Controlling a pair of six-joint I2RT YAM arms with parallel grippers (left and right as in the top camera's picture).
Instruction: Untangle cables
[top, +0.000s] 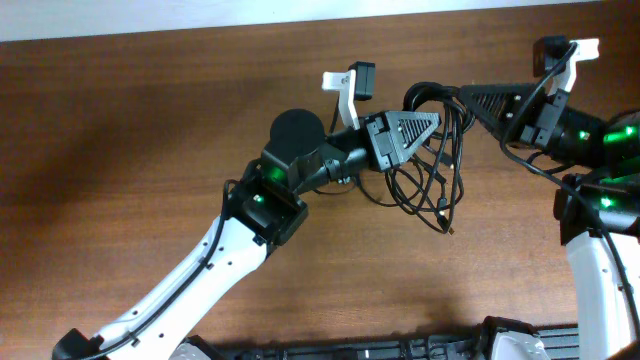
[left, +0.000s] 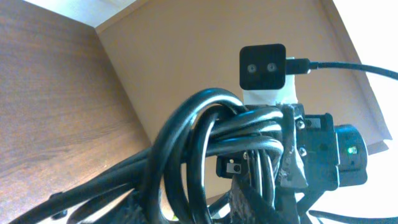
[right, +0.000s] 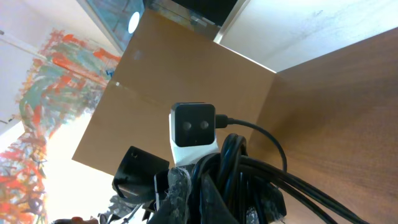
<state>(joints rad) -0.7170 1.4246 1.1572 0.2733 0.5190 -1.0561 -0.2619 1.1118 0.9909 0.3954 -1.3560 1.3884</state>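
The cables (top: 441, 185) are a bundle of thin black cords held up between my two grippers over the brown table (top: 150, 130). Their loops hang down toward the table, and a small metal-tipped plug (top: 447, 229) is at the lowest point. My left gripper (top: 434, 122) reaches in from the left and is closing on the bundle. My right gripper (top: 466, 98) reaches in from the right and is shut among the loops of the same bundle (right: 298, 180), its padded fingers (right: 249, 199) together. In the left wrist view the looped cords (left: 205, 137) fill the foreground and hide my own fingers.
The two grippers face each other almost tip to tip. The right arm's wrist camera (left: 262, 68) is close in the left wrist view, and the left arm's camera (right: 193, 124) in the right wrist view. A black rack edge (top: 430, 348) lies along the table front.
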